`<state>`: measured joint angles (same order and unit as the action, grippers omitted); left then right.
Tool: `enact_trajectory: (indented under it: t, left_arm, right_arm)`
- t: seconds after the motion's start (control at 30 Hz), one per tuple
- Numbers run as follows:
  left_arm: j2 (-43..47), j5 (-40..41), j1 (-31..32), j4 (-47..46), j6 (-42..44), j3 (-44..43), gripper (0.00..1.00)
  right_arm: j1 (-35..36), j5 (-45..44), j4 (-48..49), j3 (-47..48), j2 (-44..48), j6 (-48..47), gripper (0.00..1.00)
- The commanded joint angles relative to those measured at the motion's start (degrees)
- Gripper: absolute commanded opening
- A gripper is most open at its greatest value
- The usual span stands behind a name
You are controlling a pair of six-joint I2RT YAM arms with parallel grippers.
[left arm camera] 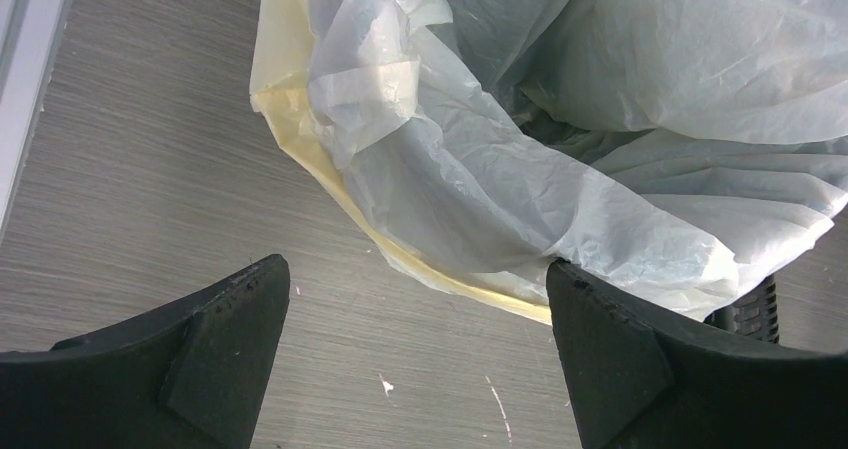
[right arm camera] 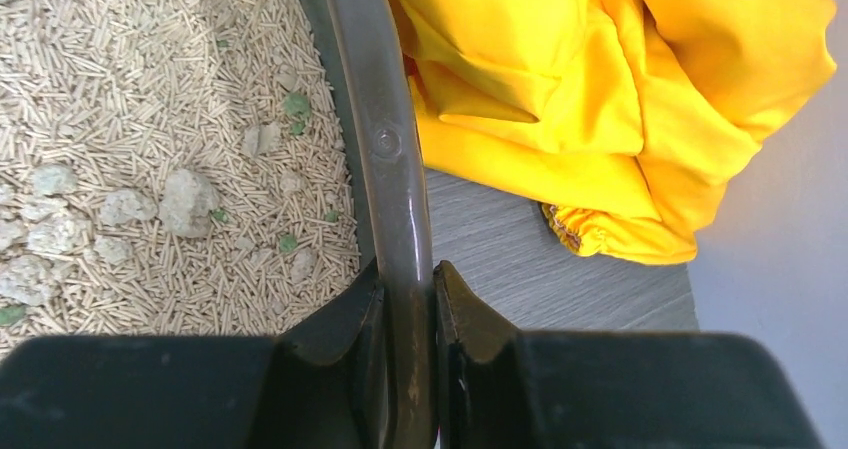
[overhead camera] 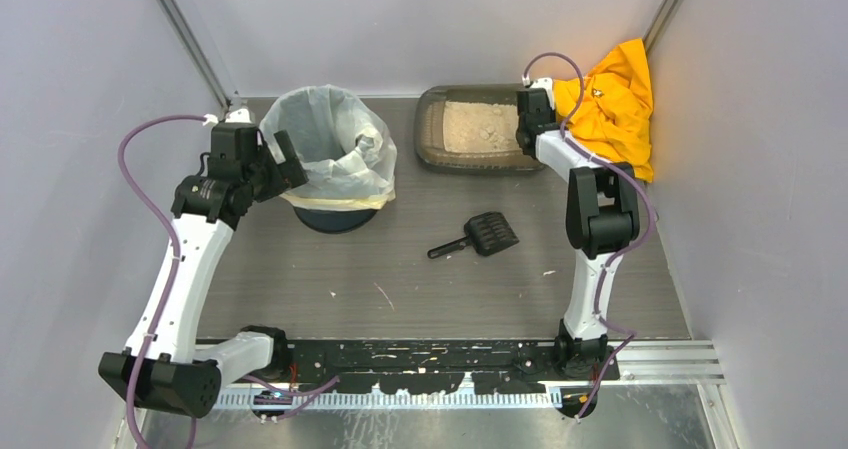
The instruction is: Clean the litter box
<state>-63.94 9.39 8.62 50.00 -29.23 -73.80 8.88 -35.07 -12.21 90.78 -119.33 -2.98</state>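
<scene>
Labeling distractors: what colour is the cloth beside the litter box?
Bright yellow; the cloth shows best in the right wrist view.

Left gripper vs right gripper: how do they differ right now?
The left gripper is open and holds nothing; the right gripper is shut on the litter box rim. The left gripper sits by the lined bin; the right gripper is at the litter box's right end, beside a yellow cloth. Shared: both are black and two-fingered, and neither holds the scoop lying mid-table.
</scene>
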Motion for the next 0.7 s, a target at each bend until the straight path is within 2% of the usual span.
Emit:
enact_trajectory:
  t: [0.0,0.17,0.33,0.37,0.4,0.43,0.47,0.5,0.67]
  left_arm:
    - [-0.44,0.29,0.08,-2.8,1.05,-0.63,1.0]
    - [-1.54,-1.17,0.13,-3.2,0.81,-0.63,1.0]
    - [-1.6,-1.26,0.08,-3.2,0.85,-0.81,1.0]
    - [-1.52,-1.1,0.08,-3.16,0.85,-0.59,1.0]
    - [-1.53,-0.9,0.08,-3.22,0.85,-0.42,1.0]
    - [-1.54,-0.8,0.13,-3.24,0.84,-0.38,1.0]
    - [-1.47,-0.82,0.09,-3.24,0.84,-0.3,1.0]
    - [-1.53,-0.92,0.08,-3.32,0.78,-0.32,1.0]
    - [-0.72,-0.86,0.08,-2.94,0.84,-0.23,1.0]
  right_arm:
    - [1.24,7.88,8.15,-9.41,6.5,-14.63,0.01]
    - [-1.0,13.04,8.59,-13.44,10.4,-20.34,0.01]
    - [-4.68,14.76,10.15,-13.04,10.23,-20.12,0.02]
    - [-5.16,13.43,10.88,-12.25,9.59,-18.66,0.14]
    - [-5.48,12.69,10.67,-11.03,9.12,-17.31,0.37]
    - [-5.48,12.75,9.51,-9.79,8.84,-15.7,0.7]
    - [-5.54,13.24,8.52,-8.81,8.8,-13.81,0.96]
    - [-5.53,13.86,8.0,-8.0,9.0,-11.16,0.99]
    - [-5.51,13.53,7.06,-6.01,11.97,3.03,1.0]
